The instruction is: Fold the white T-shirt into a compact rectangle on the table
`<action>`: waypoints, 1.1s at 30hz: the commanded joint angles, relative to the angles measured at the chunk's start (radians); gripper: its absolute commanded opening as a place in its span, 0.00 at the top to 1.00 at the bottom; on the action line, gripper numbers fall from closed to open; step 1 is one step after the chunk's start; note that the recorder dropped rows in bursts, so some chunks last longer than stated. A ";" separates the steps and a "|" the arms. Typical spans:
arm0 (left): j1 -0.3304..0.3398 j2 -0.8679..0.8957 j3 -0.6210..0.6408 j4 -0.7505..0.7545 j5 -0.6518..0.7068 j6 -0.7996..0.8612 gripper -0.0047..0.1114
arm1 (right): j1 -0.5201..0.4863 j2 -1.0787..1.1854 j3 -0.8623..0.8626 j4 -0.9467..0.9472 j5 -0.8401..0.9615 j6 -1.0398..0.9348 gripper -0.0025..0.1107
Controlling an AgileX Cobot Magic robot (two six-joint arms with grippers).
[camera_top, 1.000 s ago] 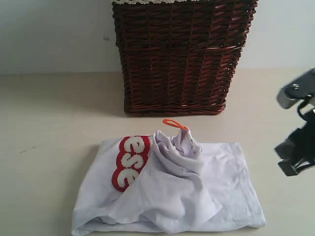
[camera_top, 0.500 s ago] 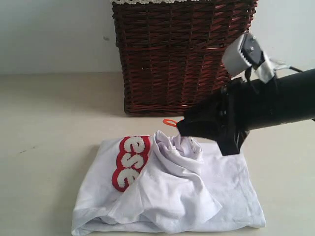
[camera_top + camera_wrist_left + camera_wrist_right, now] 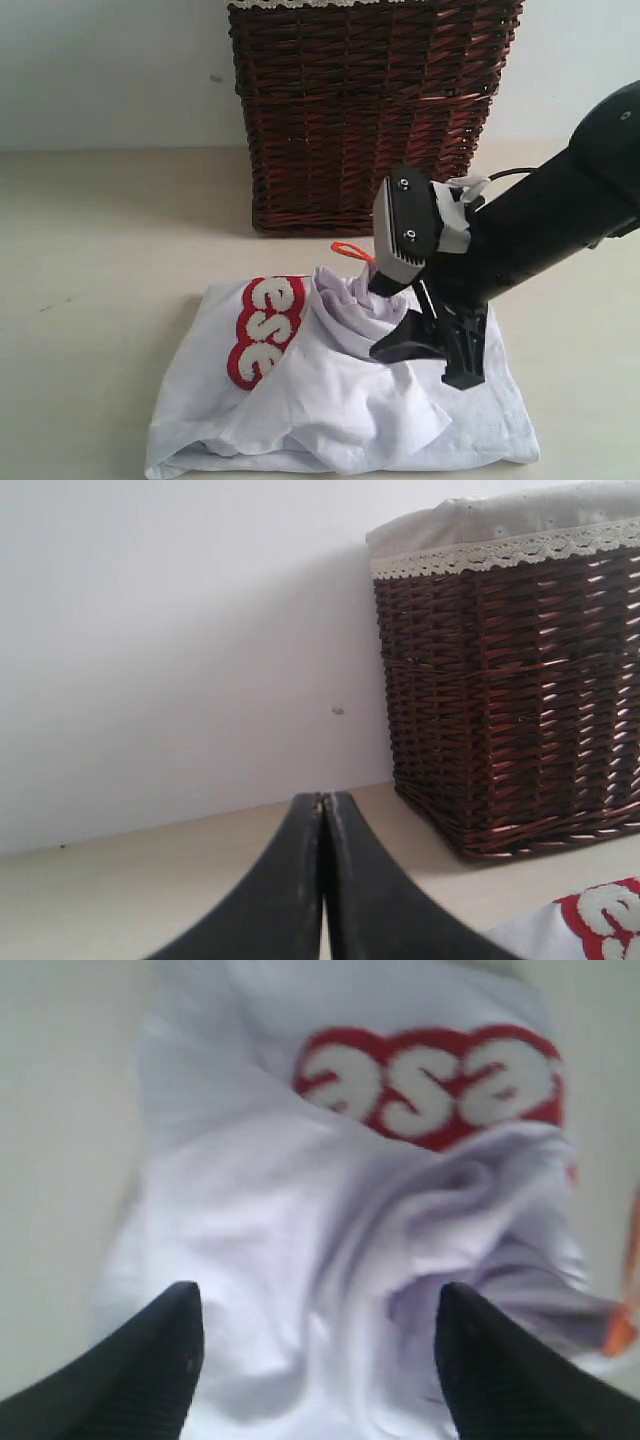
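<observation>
The white shirt (image 3: 330,400) lies bunched on the tabletop (image 3: 100,260), a brown basket (image 3: 360,120) just behind. The right jaws hang spread over it, the arm (image 3: 560,200) hiding some cloth (left jaws pressed together).

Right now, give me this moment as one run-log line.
right gripper: open, above bunched middle of white T-shirt | left gripper: shut, empty | fold: rumpled on table, not yet compact
</observation>
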 commanded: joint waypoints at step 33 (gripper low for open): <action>-0.005 -0.006 -0.005 0.002 0.001 -0.008 0.96 | 0.002 0.149 -0.135 0.301 -0.003 -0.351 0.98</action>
